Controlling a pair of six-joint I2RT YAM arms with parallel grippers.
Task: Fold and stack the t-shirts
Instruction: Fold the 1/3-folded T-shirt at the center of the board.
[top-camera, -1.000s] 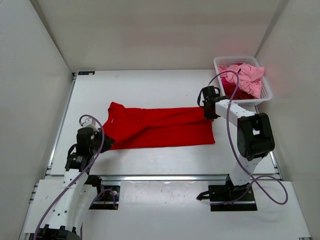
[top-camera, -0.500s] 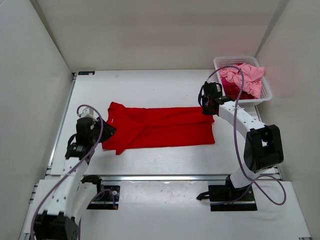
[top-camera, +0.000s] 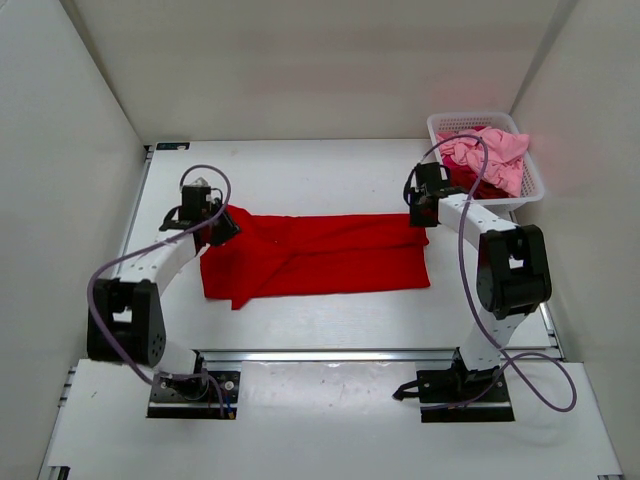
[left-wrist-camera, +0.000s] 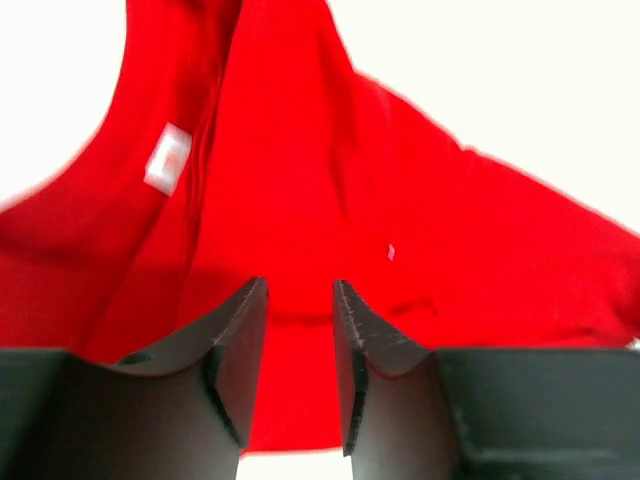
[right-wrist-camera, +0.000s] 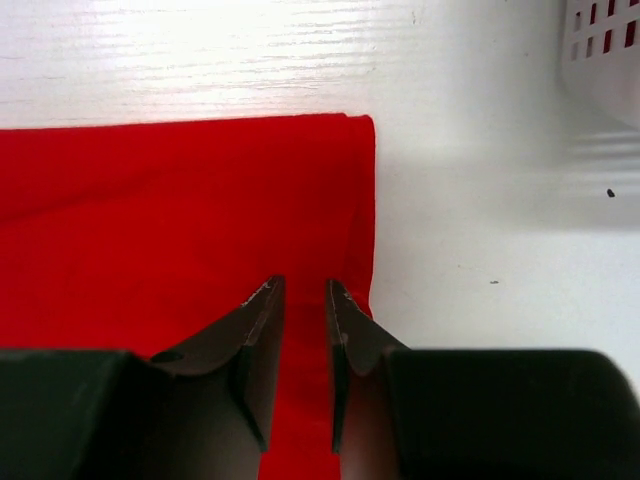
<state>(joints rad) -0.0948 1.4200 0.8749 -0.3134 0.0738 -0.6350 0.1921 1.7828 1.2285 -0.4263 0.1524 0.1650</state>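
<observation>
Bright red cloth t-shirt (top-camera: 320, 255) lies flat as a long band on white table (top-camera: 300, 170). White neck tag (left-wrist-camera: 168, 158), writing unreadable. Left gripper (left-wrist-camera: 297, 285) partly open over collar end, holding nothing. Right gripper (right-wrist-camera: 303, 287) narrowly open over hem corner, empty. Light pink t-shirt (top-camera: 495, 150) in white lattice basket (top-camera: 533, 188).

I see the red shirt (top-camera: 315, 255) lying as a long strip across the worktop (top-camera: 300, 175). My left gripper (top-camera: 213, 222) is over its far left corner, my right gripper (top-camera: 422, 212) over its far right corner. The basket (top-camera: 487, 120) far right holds a pink shirt (top-camera: 495, 150).
</observation>
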